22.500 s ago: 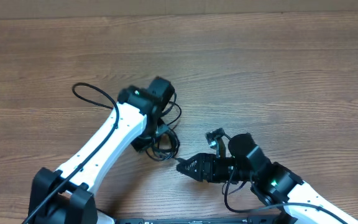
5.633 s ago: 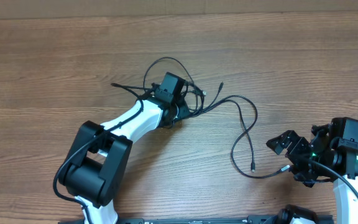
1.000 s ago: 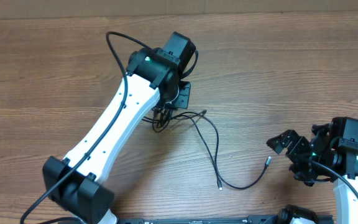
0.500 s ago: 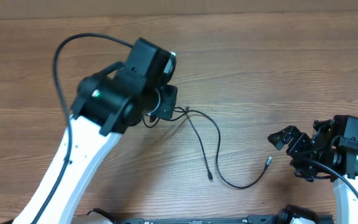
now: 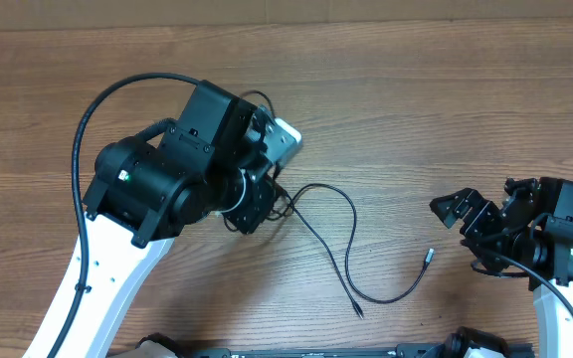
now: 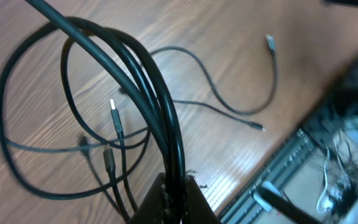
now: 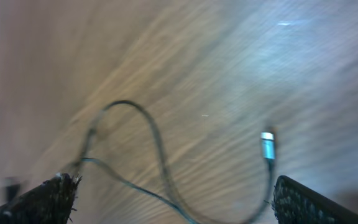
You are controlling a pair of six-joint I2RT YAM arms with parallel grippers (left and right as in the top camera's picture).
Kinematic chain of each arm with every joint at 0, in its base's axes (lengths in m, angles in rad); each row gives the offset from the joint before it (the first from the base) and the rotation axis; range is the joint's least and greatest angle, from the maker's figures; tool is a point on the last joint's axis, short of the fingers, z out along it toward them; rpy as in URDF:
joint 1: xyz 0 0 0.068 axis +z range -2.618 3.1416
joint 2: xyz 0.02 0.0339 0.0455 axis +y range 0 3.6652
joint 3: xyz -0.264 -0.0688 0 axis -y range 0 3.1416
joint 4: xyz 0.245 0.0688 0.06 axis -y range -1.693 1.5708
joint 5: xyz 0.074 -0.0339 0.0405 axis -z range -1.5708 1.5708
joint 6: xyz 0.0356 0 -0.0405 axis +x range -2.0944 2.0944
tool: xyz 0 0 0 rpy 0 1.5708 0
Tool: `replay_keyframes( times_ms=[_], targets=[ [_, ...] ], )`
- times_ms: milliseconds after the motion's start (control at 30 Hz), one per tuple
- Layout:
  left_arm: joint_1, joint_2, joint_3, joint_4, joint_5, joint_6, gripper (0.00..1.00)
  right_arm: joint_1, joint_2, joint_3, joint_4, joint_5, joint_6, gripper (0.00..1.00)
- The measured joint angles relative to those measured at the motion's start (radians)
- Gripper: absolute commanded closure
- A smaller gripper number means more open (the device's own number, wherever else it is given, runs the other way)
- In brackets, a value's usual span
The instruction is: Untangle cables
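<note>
The cables [image 5: 353,221] are thin, smooth black cords. In the overhead view two loose strands trail out from under the left arm [image 5: 182,169] across the brown wood-grain table [image 5: 446,89]. One strand arcs right, drops and curls up to a silver-tipped plug [image 5: 428,257] near the right gripper [image 5: 463,215], whose black fingers stand wide apart with nothing between them. The other runs straighter to a small dark plug [image 5: 358,311] by the near edge. The arm's bulky black wrist housing covers the rest of the bundle and the left gripper itself, and only a bit of a loop peeks out above it. In the left wrist view the cables [image 6: 160,106] look glossy and round. Several sweep in wide loops and gather into one tight sheaf, which the left gripper [image 6: 178,190] pinches between closed fingers at the bottom edge. A flat silver connector [image 6: 112,106] hangs among the loops, and beyond it on the table lie the two loose ends, one tipped in silver [image 6: 270,42]. The lower right corner is a blur of dark rails and pale wires, too soft to identify. The right wrist view is smeared throughout. A cable hump [image 7: 154,134] and the silver-tipped plug [image 7: 267,147] lie on streaked wood between the two dark, rough-edged fingertips [image 7: 55,193], which are set far apart at the lower corners and cut off by the frame.
</note>
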Motion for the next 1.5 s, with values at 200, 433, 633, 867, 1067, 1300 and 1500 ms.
replay_keyframes(
  times_ms=[200, 433, 633, 867, 1067, 1300, 1500],
  targets=[
    [0.000, 0.000, 0.000, 0.036, 0.195, 0.174, 0.96, 0.038, 0.000, 0.000, 0.069, -0.254, -0.048, 0.00],
    [0.000, 0.000, 0.000, 0.225, 0.483, 0.257, 0.96, 0.251, 0.000, -0.002, 0.208, -0.374, -0.087, 0.00],
    [0.000, -0.002, 0.000, 0.259, 0.648, 0.271, 0.96, 0.461, 0.022, -0.003, 0.468, -0.373, -0.094, 0.00],
    [0.003, -0.006, 0.000, 0.229, 0.718, 0.271, 0.96, 0.624, 0.112, -0.003, 0.493, -0.006, 0.033, 0.00],
    [0.095, -0.045, 0.000, 0.223, 0.725, 0.271, 0.96, 0.602, 0.230, -0.005, 0.341, 0.413, 0.267, 0.00],
    [0.256, -0.115, 0.000, 0.220, 0.551, 0.215, 0.94, 0.501, 0.269, -0.005, 0.337, 0.546, 0.354, 0.00],
    [0.282, -0.059, 0.000, 0.220, 0.385, 0.094, 0.72, 0.472, 0.269, -0.005, 0.335, 0.502, 0.351, 0.00]
  ],
)
